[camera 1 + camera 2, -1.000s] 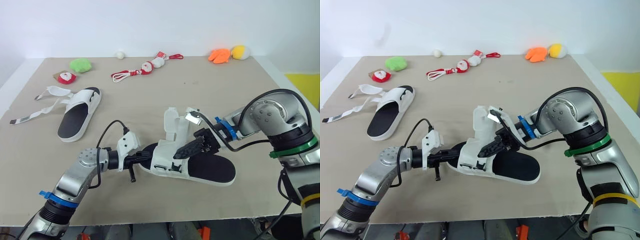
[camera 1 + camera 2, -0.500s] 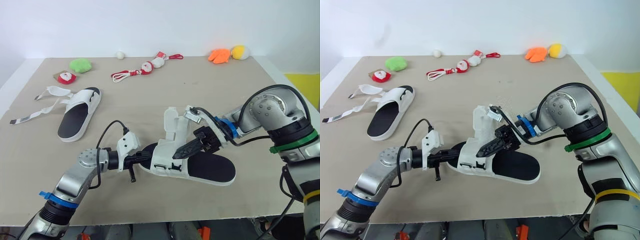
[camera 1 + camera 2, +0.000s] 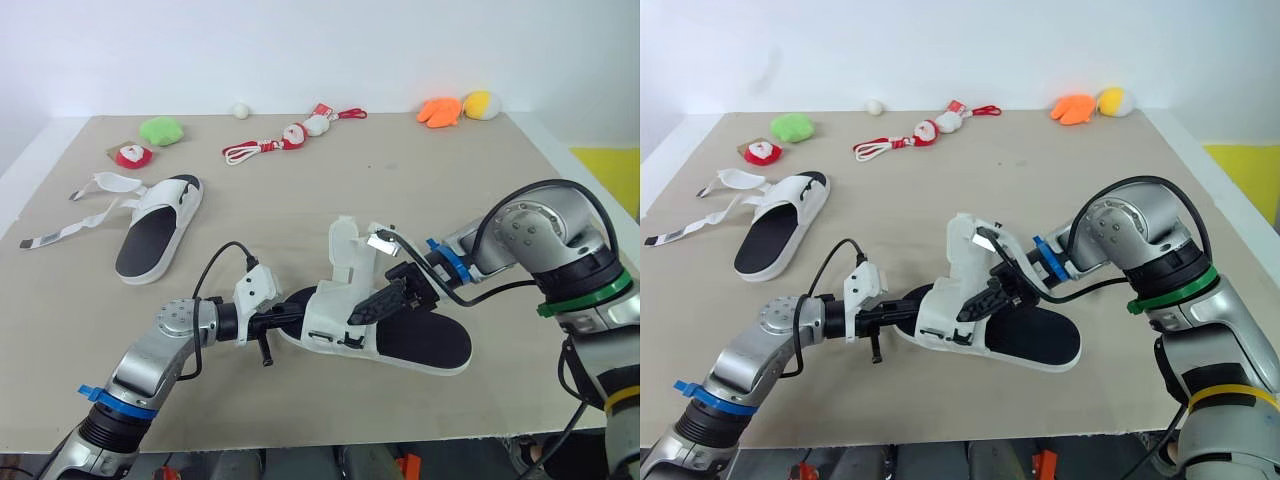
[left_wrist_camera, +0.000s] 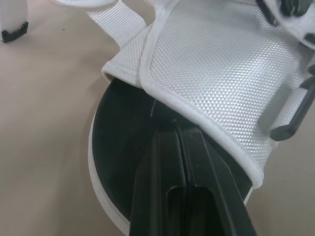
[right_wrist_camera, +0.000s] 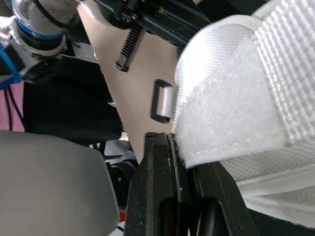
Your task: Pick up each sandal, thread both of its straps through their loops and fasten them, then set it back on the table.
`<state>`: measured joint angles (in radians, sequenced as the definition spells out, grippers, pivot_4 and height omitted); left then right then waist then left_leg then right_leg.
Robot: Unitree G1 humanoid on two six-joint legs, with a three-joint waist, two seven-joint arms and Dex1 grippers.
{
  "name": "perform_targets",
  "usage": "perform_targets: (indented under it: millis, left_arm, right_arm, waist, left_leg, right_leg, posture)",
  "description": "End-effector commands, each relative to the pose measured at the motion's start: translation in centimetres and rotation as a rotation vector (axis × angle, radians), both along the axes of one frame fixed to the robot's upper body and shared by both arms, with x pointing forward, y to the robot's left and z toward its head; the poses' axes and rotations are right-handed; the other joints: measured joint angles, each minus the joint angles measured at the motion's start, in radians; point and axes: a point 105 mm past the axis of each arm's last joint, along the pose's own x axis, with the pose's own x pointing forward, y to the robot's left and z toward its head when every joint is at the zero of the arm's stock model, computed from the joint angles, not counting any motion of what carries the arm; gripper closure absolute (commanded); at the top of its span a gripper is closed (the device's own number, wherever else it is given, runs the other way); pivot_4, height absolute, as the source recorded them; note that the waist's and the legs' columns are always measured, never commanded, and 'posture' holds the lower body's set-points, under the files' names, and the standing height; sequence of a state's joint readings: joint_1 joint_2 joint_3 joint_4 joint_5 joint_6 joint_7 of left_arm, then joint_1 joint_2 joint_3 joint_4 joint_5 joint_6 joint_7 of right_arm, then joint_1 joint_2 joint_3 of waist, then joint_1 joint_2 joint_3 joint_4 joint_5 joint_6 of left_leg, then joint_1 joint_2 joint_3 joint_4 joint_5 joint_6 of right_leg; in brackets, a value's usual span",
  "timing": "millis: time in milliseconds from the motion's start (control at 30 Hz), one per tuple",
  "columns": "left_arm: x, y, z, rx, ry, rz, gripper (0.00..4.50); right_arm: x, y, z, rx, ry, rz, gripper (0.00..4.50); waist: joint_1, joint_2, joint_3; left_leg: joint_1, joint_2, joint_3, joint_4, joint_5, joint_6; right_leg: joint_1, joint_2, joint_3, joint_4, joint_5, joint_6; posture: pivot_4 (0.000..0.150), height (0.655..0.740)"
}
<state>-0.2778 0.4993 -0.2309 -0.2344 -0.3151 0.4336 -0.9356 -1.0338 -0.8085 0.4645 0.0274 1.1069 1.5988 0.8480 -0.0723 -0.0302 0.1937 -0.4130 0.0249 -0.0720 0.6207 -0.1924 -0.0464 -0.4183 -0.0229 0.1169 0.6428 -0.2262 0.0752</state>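
Note:
A white sandal with a black footbed (image 3: 425,340) lies at the front centre of the table. My left gripper (image 3: 297,312) is shut on the sandal's toe end, its fingers (image 4: 179,147) pinching the black sole edge under the white upper (image 4: 221,64). My right gripper (image 3: 365,310) is shut on a white velcro strap (image 5: 231,113) over the sandal's near side, close to a black loop (image 5: 160,101). Another strap (image 3: 343,240) stands up from the sandal. A second sandal (image 3: 158,225) lies at the far left with its straps (image 3: 95,205) spread loose on the table.
Along the table's back edge lie a green plush (image 3: 160,129), a red and white plush (image 3: 132,155), a Santa rope toy (image 3: 290,136), a small white ball (image 3: 240,109), and orange (image 3: 438,110) and yellow (image 3: 480,103) plushes. The front edge runs just below the arms.
My right wrist rolled and swung back, carrying the strap slightly lower toward the sandal's near side. The left gripper and the sandal stayed put.

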Motion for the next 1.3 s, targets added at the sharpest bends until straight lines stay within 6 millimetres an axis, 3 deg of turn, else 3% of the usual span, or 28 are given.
perform_targets:
  millis: [33,700,1300]
  left_arm:
    - [-0.8,0.1,-2.6,0.055,0.103,-0.001,4.5]
    - [-0.9,-0.1,-2.7,0.047,0.11,0.003,4.5]
    - [-0.8,-0.2,-2.8,0.045,0.11,0.002,4.5]
  right_arm:
    - [-1.1,0.3,0.2,0.007,0.001,0.058,4.45]
    - [-1.8,1.2,1.8,0.086,0.014,0.104,4.45]
    - [-2.1,1.3,1.2,0.069,0.02,0.092,4.45]
  waist:
    - [0.0,0.0,0.0]
    - [0.0,0.001,-0.001]
    - [0.0,0.001,-0.001]
  left_leg:
    - [0.0,0.0,0.0,0.0,0.0,0.001]
    - [0.0,0.0,0.0,0.0,-0.002,0.004]
    - [0.001,0.0,0.0,0.002,-0.002,0.004]
  right_leg:
    - [0.0,0.0,0.0,0.0,0.0,0.0]
    - [0.0,0.0,-0.001,0.002,-0.002,0.0]
    - [0.001,0.0,-0.001,0.003,-0.001,0.0]
  posture:
    - [0.15,0.74]
    - [0.15,0.74]
    - [0.15,0.74]
